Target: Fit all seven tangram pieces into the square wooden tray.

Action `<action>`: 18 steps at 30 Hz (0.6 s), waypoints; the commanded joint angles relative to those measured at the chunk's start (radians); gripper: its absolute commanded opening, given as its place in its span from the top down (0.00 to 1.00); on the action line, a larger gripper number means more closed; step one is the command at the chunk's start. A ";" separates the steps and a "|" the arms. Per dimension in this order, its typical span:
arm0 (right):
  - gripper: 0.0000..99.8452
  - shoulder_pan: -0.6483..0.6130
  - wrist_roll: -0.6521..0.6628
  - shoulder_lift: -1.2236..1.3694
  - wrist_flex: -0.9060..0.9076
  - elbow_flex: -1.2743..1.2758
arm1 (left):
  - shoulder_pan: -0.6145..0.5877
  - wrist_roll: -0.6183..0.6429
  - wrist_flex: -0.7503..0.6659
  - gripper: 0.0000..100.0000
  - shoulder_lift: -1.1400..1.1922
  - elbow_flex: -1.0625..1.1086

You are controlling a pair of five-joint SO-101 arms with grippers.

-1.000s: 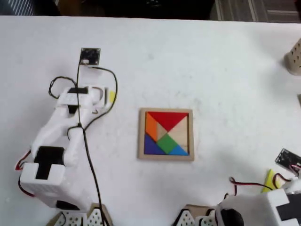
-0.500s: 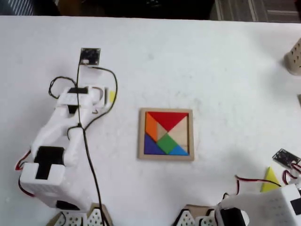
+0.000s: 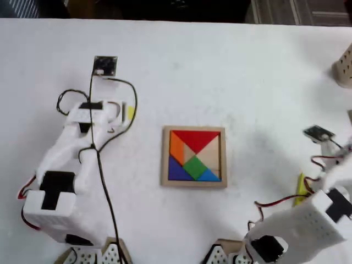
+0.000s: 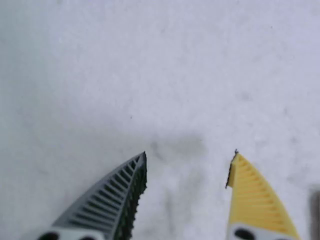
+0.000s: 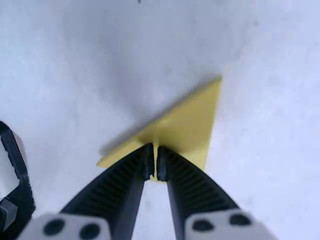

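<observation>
The square wooden tray [image 3: 193,185] lies mid-table with red [image 3: 195,138], orange [image 3: 176,148], blue [image 3: 176,170], green [image 3: 195,165] and light blue [image 3: 209,175] pieces in it. Its right part shows bare wood. The yellow triangle [image 5: 190,122] lies flat on the white table under my right gripper [image 5: 154,164], which is shut and empty. From above, the triangle [image 3: 300,187] appears partly hidden by the right arm, right of the tray. My left gripper [image 4: 187,160] stands open over bare table, left of the tray [image 3: 125,113], with nothing between its dark and yellow fingers.
A small black board [image 3: 105,65] with a black cable is mounted at the tip of the left arm. A beige perforated object [image 3: 345,67] stands at the far right edge. Arm bases and mounts sit along the front edge. Open table surrounds the tray.
The right arm has swung away from the front edge, sliding the yellow triangle along the table, which is now partly hidden but still flat. The left arm has not moved.
</observation>
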 commanded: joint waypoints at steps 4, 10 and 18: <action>0.98 -0.107 -0.069 -0.019 0.016 -0.011 | -0.016 0.008 0.008 0.72 -0.005 -0.043; 0.98 0.004 -0.017 -0.159 0.044 0.054 | -0.016 0.008 0.006 0.71 -0.005 -0.043; 0.98 0.166 0.118 -0.291 -0.171 0.394 | -0.016 0.008 0.006 0.72 -0.005 -0.043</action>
